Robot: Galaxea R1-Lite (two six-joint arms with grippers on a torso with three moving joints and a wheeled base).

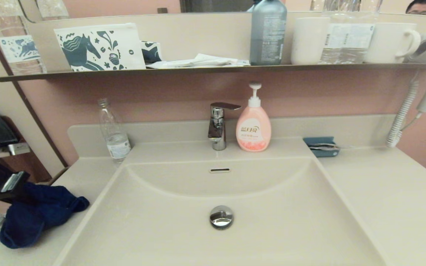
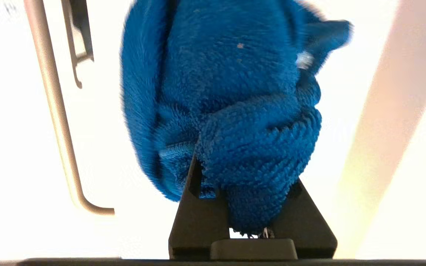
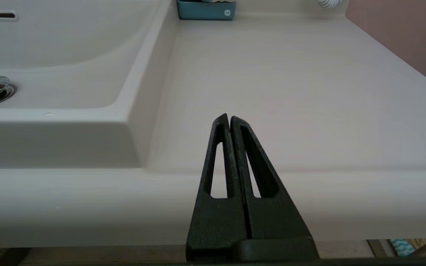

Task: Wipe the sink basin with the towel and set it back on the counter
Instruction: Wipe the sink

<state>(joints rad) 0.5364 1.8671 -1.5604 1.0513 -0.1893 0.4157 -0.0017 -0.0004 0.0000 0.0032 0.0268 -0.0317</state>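
Head view: left gripper (image 1: 11, 183) at the counter's (image 1: 383, 192) left edge, clamped on the bunched blue towel (image 1: 37, 216), which hangs outside the sink basin (image 1: 272, 229). Right gripper (image 3: 229, 120) parked, fingers pressed together. Risk: though a thick bunch is pinched, wiping drag could pull the towel free.
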